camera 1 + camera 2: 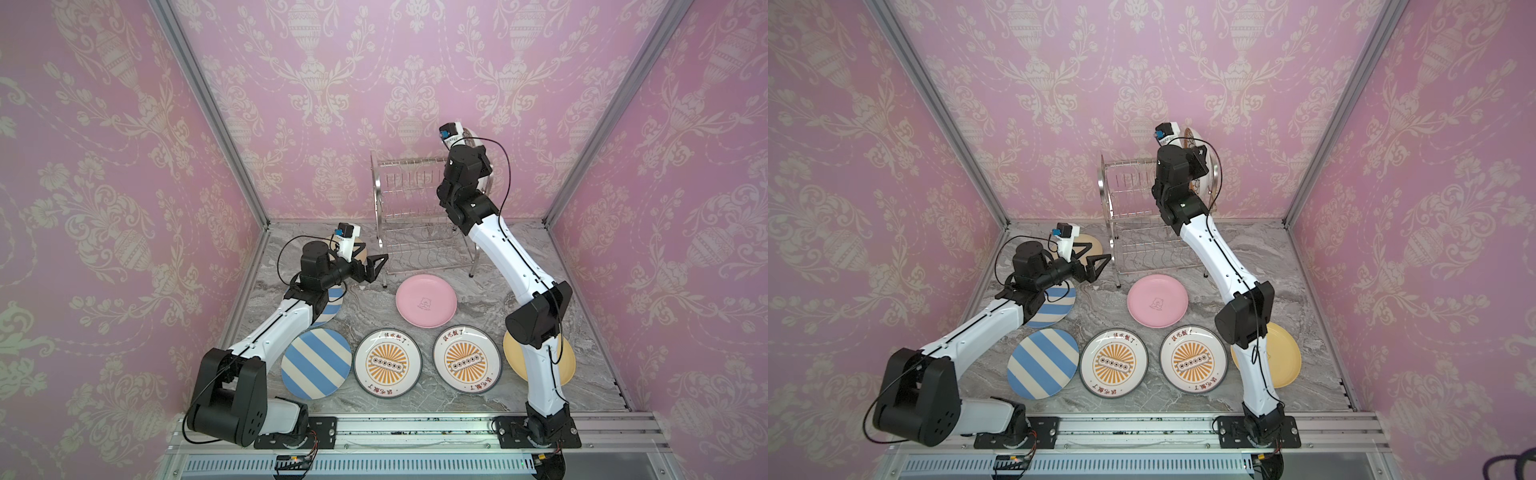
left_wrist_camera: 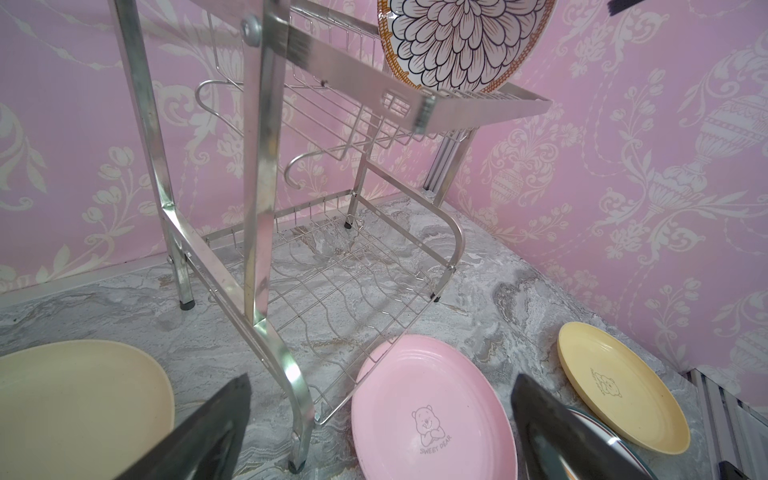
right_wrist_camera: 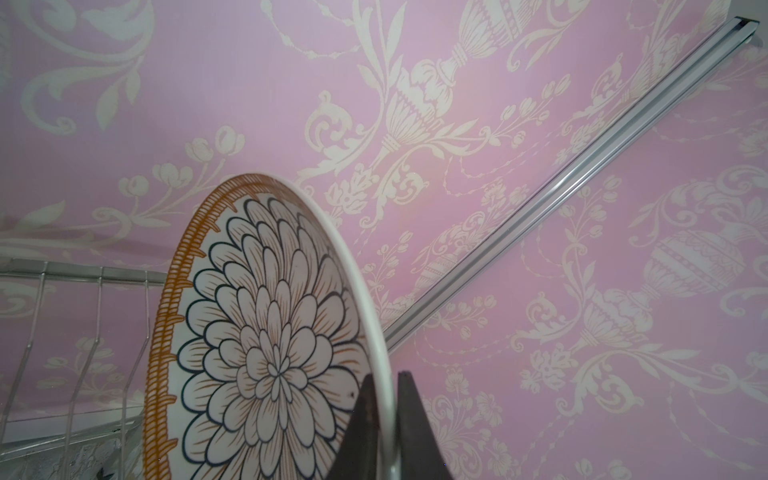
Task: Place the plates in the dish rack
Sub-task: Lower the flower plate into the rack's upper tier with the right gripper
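The steel dish rack (image 1: 415, 216) stands at the back of the marble table. My right gripper (image 3: 384, 390) is shut on the rim of the petal-patterned plate (image 3: 266, 332), held upright on edge over the right end of the rack's upper tier (image 2: 478, 104). My left gripper (image 1: 374, 268) hangs open and empty left of the rack's foot, above the table. Flat on the table lie a pink plate (image 1: 426, 299), two sunburst plates (image 1: 387, 363) (image 1: 466, 359), two striped plates (image 1: 316, 363) (image 1: 332, 309) and two cream-yellow plates (image 1: 565, 365) (image 2: 75, 399), some partly under the arms.
Pink wallpapered walls (image 1: 124, 166) close in the table on three sides, with aluminium corner posts (image 1: 216, 112). The rack's lower tier (image 2: 332, 282) holds nothing. An aluminium rail (image 1: 415, 428) carrying both arm bases runs along the front edge.
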{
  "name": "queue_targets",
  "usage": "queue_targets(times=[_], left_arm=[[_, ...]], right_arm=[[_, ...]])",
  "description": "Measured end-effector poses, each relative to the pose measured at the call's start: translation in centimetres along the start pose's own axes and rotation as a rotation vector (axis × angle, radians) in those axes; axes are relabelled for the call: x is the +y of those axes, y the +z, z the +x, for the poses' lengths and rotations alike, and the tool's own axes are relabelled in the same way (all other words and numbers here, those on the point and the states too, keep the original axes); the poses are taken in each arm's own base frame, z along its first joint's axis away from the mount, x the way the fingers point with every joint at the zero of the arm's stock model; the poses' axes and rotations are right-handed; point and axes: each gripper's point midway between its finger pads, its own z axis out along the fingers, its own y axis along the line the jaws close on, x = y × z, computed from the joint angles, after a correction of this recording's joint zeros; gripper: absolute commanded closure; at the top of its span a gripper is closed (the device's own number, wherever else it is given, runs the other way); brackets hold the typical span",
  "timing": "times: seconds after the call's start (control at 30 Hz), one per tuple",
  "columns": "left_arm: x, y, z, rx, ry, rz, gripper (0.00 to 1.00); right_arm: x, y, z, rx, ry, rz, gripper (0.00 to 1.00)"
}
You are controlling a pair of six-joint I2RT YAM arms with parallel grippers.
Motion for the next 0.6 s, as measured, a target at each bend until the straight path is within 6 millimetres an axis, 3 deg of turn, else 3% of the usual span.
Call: queue_targets(times=[0.4,0.53,0.6], left_arm=[[0.21,0.19,0.35,0.008,-0.006,-0.002,0.01],[0.23,0.21,0.39,0.009,-0.006,-0.002,0.01],[0.23,0.21,0.39,0.009,-0.007,-0.002,0.01]], right_arm=[[0.72,0.46,0.49,0.008,-0.005,-0.004,0.97],[0.80,0.50,0.53,0.006,0.004,-0.001,0.78],[0.81,0.64,0.60,0.005,0.014,0.003,0.75]])
